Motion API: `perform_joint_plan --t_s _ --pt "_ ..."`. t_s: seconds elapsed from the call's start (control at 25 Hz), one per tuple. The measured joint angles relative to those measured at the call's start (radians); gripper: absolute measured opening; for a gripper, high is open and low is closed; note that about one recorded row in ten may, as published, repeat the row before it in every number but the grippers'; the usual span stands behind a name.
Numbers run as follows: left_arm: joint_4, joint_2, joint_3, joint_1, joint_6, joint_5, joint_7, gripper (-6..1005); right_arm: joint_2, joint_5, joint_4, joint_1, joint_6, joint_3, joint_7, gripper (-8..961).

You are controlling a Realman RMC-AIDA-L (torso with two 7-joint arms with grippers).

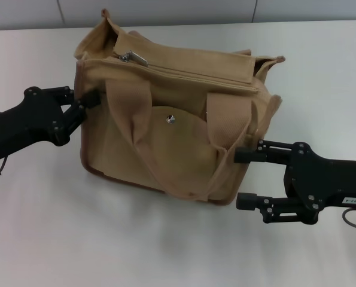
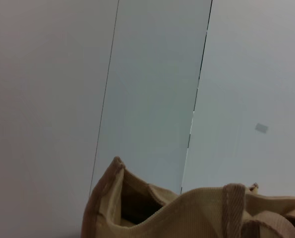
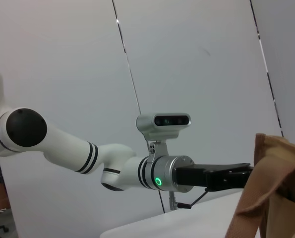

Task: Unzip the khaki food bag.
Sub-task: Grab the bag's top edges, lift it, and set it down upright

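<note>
Clearly the khaki food bag (image 1: pixel 175 113) sits mid-table (image 1: pixel 166 251), its zipper pull (image 1: pixel 133 57) at the 11 o'clock corner, zipper apparently closed. The left gripper (image 1: pixel 89 100) presses at the bag's 9 o'clock side; whether its jaws pinch fabric cannot be told. The right gripper (image 1: pixel 245 177), jaws spread, waits at 4 o'clock. Risk: with the bag loosely anchored, tugging the pull could drag or tip it.

A boxy khaki canvas food bag (image 1: pixel 166 119) with brown piping stands upright mid-worktop, turned slightly. Its top zipper looks closed, the metal pull (image 1: pixel 133 57) at the far-left end. One wide handle droops over the snap-flap front.
</note>
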Motion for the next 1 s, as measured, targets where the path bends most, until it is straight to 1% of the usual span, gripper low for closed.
perform_joint_plan --t_s 0.24,0.48,0.64,0.84,1.0 --pt "0.001 0.001 -0.006 -0.002 0.016 -0.004 0.003 83 0.0 0.0 0.001 -0.005 0.006 0.0 0.0 769" --pt "0.008 0.004 -0.011 -0.016 0.032 -0.04 0.042 84 0.0 0.0 0.002 -0.007 0.007 0.0 0.0 769" --pt "0.011 0.017 -0.011 -0.045 0.036 -0.065 0.049 85 0.0 0.0 0.011 -0.004 0.007 0.0 -0.004 768" --pt "0.041 0.043 -0.015 -0.11 0.025 -0.087 0.057 86 0.001 0.011 0.067 0.021 0.001 0.0 -0.04 768" --pt "0.087 0.058 -0.016 -0.14 0.034 -0.129 0.057 87 0.002 0.093 0.086 0.017 0.0 0.0 -0.041 768"
